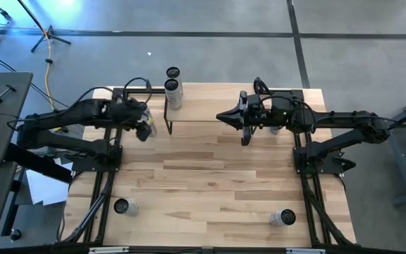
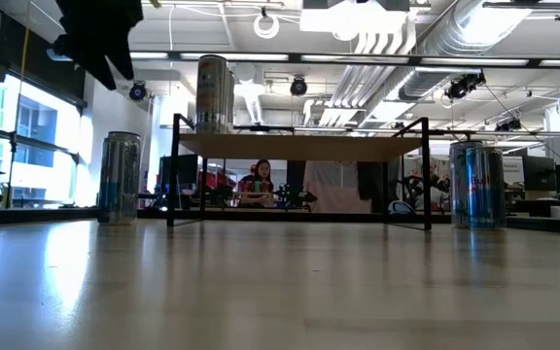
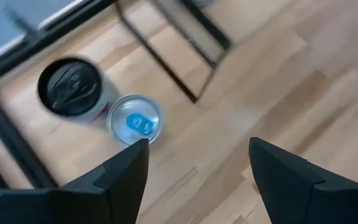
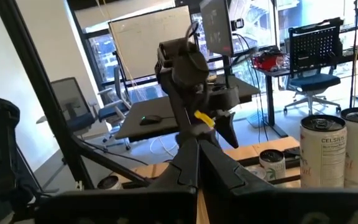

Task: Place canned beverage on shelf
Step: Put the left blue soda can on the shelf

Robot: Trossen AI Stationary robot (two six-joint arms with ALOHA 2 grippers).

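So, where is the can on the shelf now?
The can stands upright on the shelf, at its left end in the low view, with the open left gripper nearby.

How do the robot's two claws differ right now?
The left gripper stands open, its fingers wide apart; the right gripper is shut, its fingers pressed together. The left gripper points down at the tabletop, close to a blue-tabbed can; the right gripper points level across the table, toward the left arm. Both are dark, two-fingered and hold nothing.
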